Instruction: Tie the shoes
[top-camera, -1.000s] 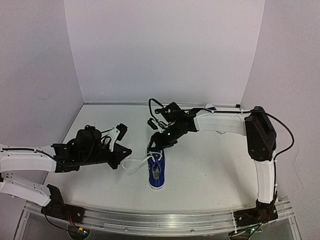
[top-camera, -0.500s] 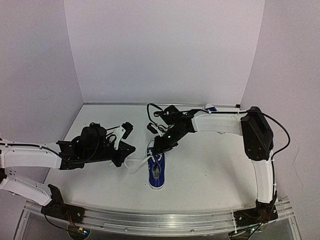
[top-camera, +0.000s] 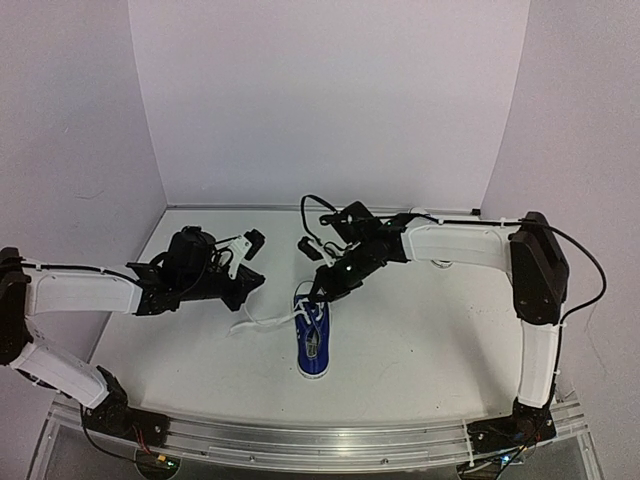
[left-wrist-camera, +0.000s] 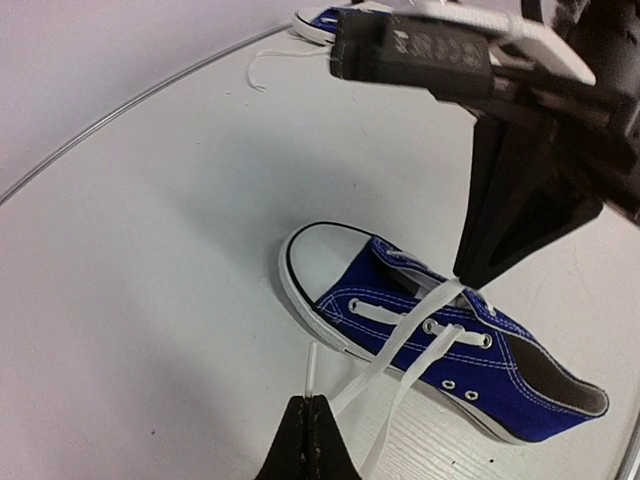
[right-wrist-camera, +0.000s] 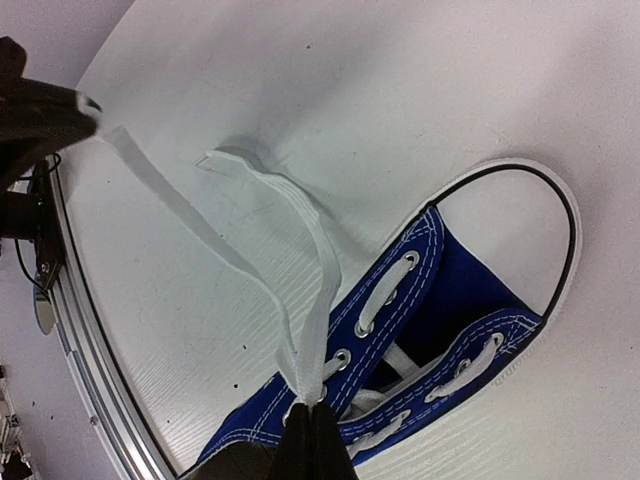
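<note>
**Operator:** So, what does my left hand have?

**Spotter:** Your left gripper is pinched fully closed on one strand of the white lace. Its wrist camera shows a short end poking up past the fingertips. The rest runs forward to the blue shoe, which sits on its sole just ahead and to the right of that hand. From overhead you cannot make out the pinch. You only see a lace lying on the table near the hand and a thin strand running up to its fingertips.

**Operator:** And the right?

**Spotter:** Your right gripper is closed tight as well, nipping the lace just above the eyelets, with the shoe directly under its tips. Its own camera shows two strands leaving the pinch. One stretches off to your left gripper at the upper left, and the other lies on the table and folds back on itself. The left wrist view gives you the same grip side-on, with the right gripper's black fingers tapering down onto the lace over the tongue.

**Operator:** Where is the other shoe?

**Spotter:** The second shoe lies well beyond both hands, near the back wall. Your left wrist view catches its toe and a loose lace end. Overhead, your right arm covers most of it.
</note>
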